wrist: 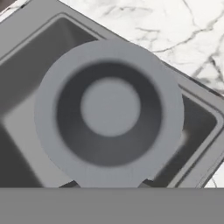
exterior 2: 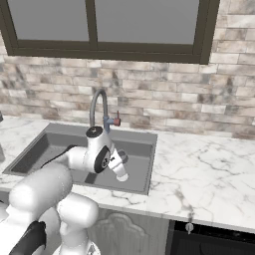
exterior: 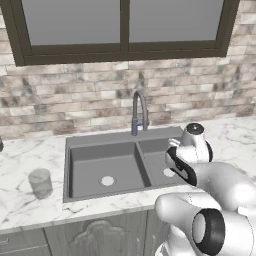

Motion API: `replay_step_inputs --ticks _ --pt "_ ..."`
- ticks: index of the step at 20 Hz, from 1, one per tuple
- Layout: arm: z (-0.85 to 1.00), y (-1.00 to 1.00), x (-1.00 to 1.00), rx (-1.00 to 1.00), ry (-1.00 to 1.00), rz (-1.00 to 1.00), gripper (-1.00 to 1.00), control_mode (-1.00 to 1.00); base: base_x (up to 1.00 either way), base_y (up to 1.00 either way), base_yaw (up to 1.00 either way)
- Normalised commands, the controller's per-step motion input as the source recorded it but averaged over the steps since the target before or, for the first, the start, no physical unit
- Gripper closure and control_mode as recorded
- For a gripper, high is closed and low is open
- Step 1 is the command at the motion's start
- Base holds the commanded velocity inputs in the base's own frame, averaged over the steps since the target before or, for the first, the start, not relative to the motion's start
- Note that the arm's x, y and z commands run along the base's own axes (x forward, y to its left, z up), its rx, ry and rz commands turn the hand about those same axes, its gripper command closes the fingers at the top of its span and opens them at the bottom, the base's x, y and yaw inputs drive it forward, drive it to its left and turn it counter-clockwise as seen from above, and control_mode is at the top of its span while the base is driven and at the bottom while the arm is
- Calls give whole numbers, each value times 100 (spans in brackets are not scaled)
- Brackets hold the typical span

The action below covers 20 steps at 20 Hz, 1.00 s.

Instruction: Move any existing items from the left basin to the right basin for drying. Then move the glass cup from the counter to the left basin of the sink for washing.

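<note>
We're holding the small grey round item pinched in the gripper point(wrist: 109, 186), seen mouth-on from the hand, above the right basin point(exterior: 159, 162) for drying. Left basin point(exterior: 105, 167) looks clear; tumbler point(exterior: 40, 183) waits on the counter point(exterior: 20, 205) left of the sink.

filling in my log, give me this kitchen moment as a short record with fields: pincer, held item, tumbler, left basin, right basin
pincer: shut on a small opaque grey round item, seen end-on in the hand view
held item position: above the right basin of the dark grey double sink
tumbler: wide clear greyish glass cup upright on the white marble counter, left of the sink
left basin: nothing in it but its round pale drain
tap: curved steel, behind the divider
</note>
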Motion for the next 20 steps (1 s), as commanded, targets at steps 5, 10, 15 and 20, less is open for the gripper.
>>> replay_step_inputs --ticks 5,10,15,20 --pt "-27 -13 57 8 0 0 100 -100 0 0 0" --pt "-27 -8 48 7 2 0 100 -100 0 0 0" --pt "-29 -1 30 3 4 0 100 -100 0 0 0" --pt "-26 0 9 0 5 0 100 -100 0 0 0"
